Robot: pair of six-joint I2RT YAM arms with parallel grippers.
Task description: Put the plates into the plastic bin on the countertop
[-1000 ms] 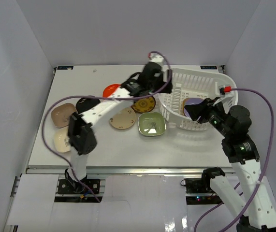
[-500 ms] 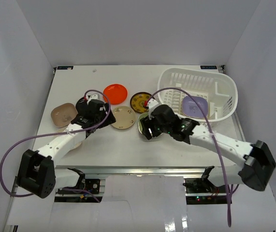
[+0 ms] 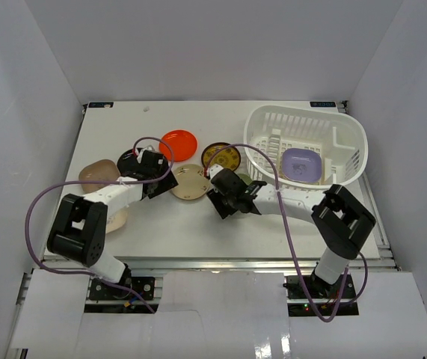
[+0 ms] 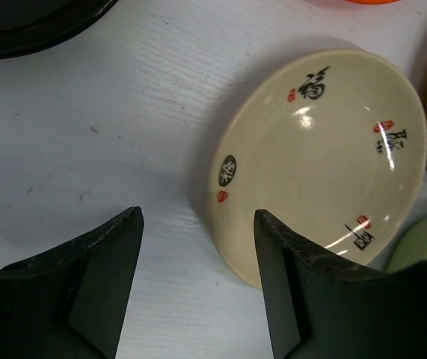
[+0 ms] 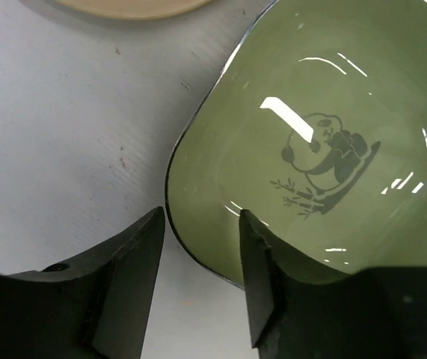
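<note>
Right gripper (image 5: 200, 224): we have the fingers apart astride the green plate's (image 5: 318, 149) near rim, gripping nothing.
Left gripper (image 4: 198, 218): also spread, empty, low beside the beige plate (image 4: 325, 157).
Bin (image 3: 340, 131): far right on the table (image 3: 183, 224), holding a lavender plate (image 3: 301, 163) on a yellowish one (the others lie outside).
Risk: we judge the glossy rim may slip, or get shoved against its beige neighbour.
Room: bare table towards us; the bin wall demands lift.
</note>
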